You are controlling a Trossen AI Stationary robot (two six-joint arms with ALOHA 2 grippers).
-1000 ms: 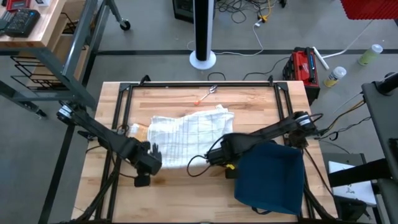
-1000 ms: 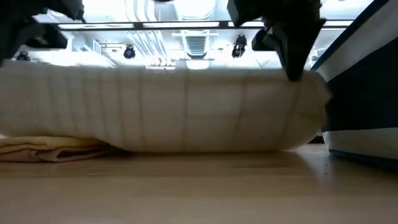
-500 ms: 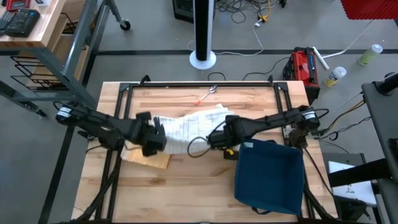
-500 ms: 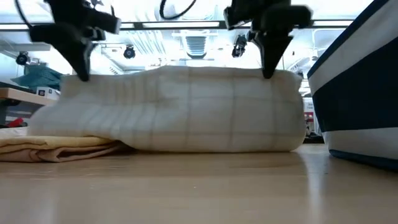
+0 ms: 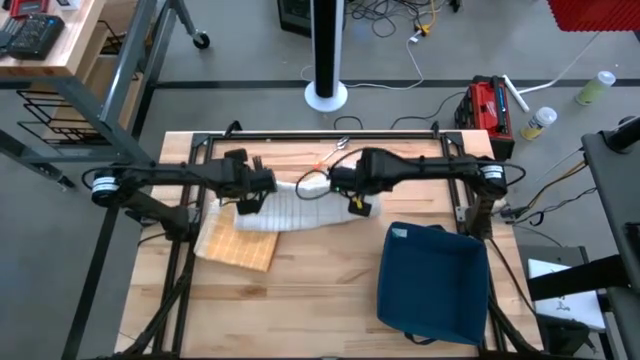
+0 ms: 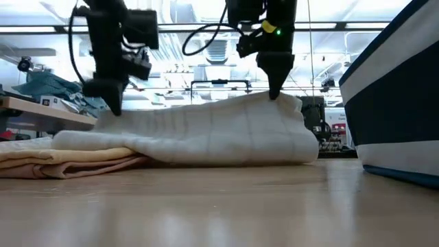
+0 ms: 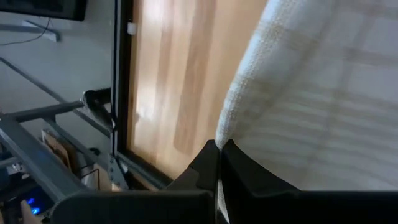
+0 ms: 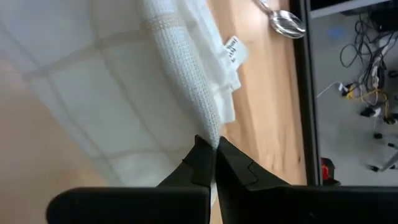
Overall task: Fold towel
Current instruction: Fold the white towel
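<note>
A white checked towel lies doubled over in the middle of the table, its left part resting on a tan folded cloth. My left gripper is shut on the towel's upper layer at its left end. My right gripper is shut on the same layer at its right end. In the low view the towel forms a low hump. It is highest under my right gripper and lower under my left gripper. My left gripper pinches the towel's edge at its left end between its two shut fingers. The fingers slant down from above. The held edge sits a little above the layers below, and the cloth is slack. My right gripper pinches the towel's hemmed edge at its right end between its two fingertips, slanting down from above. That end is held up as a peak, and the towel's fold below it lies on the table.
A dark blue bin stands at the near right, close to the towel. A spoon and a small orange thing lie near the far edge. A black frame runs around the table top.
Both grippers, still shut on the towel's edge, have swung from the near side toward the far edge. They have carried that edge over the rest of the towel, which is now folded over on itself and lower. The tan cloth has come into view.
</note>
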